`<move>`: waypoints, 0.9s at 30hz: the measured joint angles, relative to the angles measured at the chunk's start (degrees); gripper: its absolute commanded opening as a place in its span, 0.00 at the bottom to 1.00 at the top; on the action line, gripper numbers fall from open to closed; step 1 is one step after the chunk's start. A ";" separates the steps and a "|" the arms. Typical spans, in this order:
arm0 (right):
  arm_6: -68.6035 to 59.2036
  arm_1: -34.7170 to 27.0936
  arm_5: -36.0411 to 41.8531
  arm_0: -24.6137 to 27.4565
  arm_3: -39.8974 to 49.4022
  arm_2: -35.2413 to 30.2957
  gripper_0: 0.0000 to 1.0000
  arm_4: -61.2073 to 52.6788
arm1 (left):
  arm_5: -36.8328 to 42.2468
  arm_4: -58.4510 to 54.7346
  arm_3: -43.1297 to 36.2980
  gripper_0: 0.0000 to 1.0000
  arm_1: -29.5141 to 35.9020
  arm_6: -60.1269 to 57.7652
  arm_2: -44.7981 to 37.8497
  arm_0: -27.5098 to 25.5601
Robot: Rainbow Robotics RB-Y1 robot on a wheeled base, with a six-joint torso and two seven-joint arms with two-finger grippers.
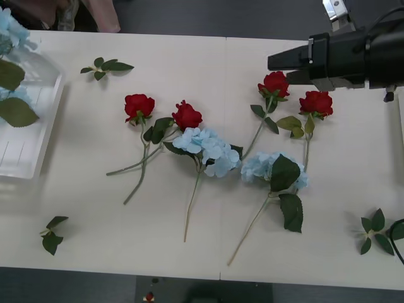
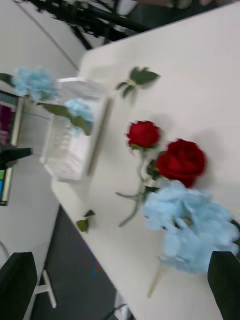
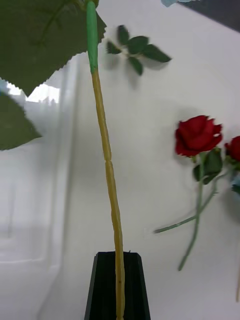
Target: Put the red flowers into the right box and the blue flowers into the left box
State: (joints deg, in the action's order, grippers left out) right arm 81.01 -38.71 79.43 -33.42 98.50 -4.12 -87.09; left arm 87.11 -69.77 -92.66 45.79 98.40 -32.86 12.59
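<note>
Our left fingers (image 3: 118, 285) clamp a blue flower's stem (image 3: 107, 165) over the left box (image 1: 28, 136); right fingers (image 2: 120, 280) move spread above the roses (image 1: 189, 116).

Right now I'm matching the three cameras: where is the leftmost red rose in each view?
Front view: leftmost red rose, left of centre, beside a second rose.
Right wrist view: the farther bloom, between the white tray and that second rose.
Left wrist view: the one whole red bloom.
Shared landmark: the loose leaf sprig beyond its bloom.
</note>
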 measured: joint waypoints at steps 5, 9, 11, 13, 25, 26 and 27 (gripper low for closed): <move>-7.05 -2.14 5.40 0.00 -0.01 -0.68 1.00 9.11 | -1.87 7.48 7.25 0.00 0.57 3.04 0.90 0.00; -13.80 -3.10 8.58 0.00 -0.03 -2.09 1.00 16.11 | -4.28 14.27 9.31 0.00 0.57 3.06 0.90 0.00; -15.44 -3.54 10.43 0.00 -0.05 -2.22 1.00 20.29 | -5.31 16.99 9.44 0.04 0.57 3.06 0.96 0.00; -17.03 -3.89 12.40 0.00 -0.28 -2.21 1.00 24.27 | -6.46 19.21 9.47 0.22 0.57 3.07 1.52 0.00; -18.87 -3.96 10.26 0.00 -8.92 4.33 1.00 36.14 | -11.27 16.81 13.96 0.82 0.57 4.28 4.23 0.00; -18.87 -3.96 9.64 0.00 -9.22 5.53 1.00 36.86 | -11.27 15.79 13.96 0.83 0.57 4.29 4.14 0.00; -18.87 -3.95 8.96 0.00 -9.59 6.61 1.00 37.70 | -11.27 14.16 13.96 0.83 0.57 4.29 3.93 0.00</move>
State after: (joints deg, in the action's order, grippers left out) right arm 62.14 -42.66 88.38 -33.42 88.91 2.50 -49.40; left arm 75.85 -55.61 -78.69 46.36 102.68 -28.93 12.58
